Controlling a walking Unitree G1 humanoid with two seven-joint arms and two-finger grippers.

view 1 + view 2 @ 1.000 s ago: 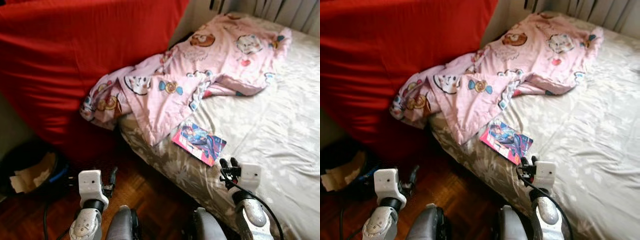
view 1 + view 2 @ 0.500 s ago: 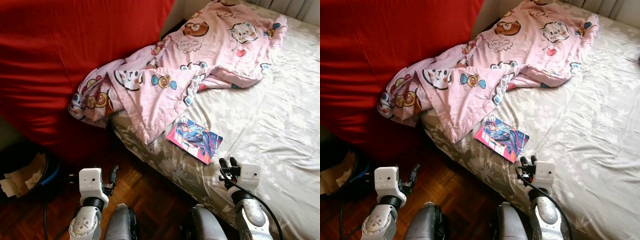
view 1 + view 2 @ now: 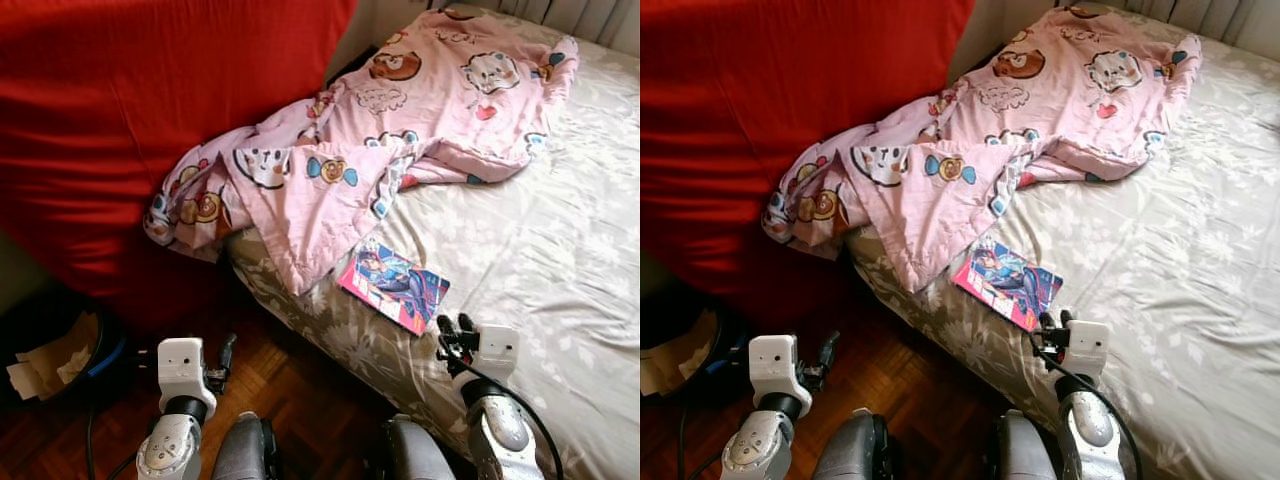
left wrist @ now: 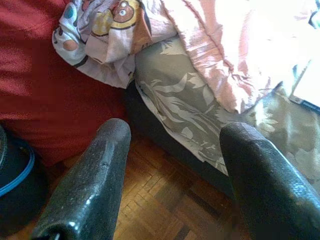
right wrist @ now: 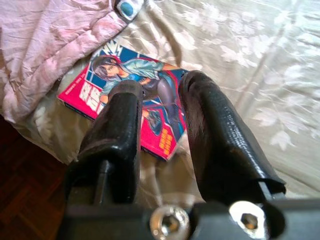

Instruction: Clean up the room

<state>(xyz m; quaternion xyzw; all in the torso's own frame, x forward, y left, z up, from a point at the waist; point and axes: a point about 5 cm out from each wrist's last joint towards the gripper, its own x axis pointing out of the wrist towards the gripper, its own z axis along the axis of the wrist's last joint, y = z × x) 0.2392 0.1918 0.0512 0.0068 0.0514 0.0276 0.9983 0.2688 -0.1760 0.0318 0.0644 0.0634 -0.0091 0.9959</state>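
A pink-covered comic book (image 3: 393, 285) lies flat on the grey floral bed sheet (image 3: 560, 250), near the bed's front edge. A rumpled pink blanket with cartoon prints (image 3: 380, 130) is spread across the bed's head end and spills over its side, its corner just touching the book. My right gripper (image 3: 455, 328) hovers just short of the book's near corner. In the right wrist view its fingers (image 5: 120, 125) are a little apart and hold nothing, with the book (image 5: 135, 80) just beyond them. My left gripper (image 3: 225, 352) is high over the wooden floor, open and empty (image 4: 175, 145).
A big red cloth hangs at the bed's left side. A black bin with crumpled paper (image 3: 55, 350) stands on the parquet floor (image 3: 290, 385) at the lower left. The bed's right half is bare sheet.
The whole picture has shifted as the camera moved. Both arms keep the same pose, and the book and blanket lie as before.
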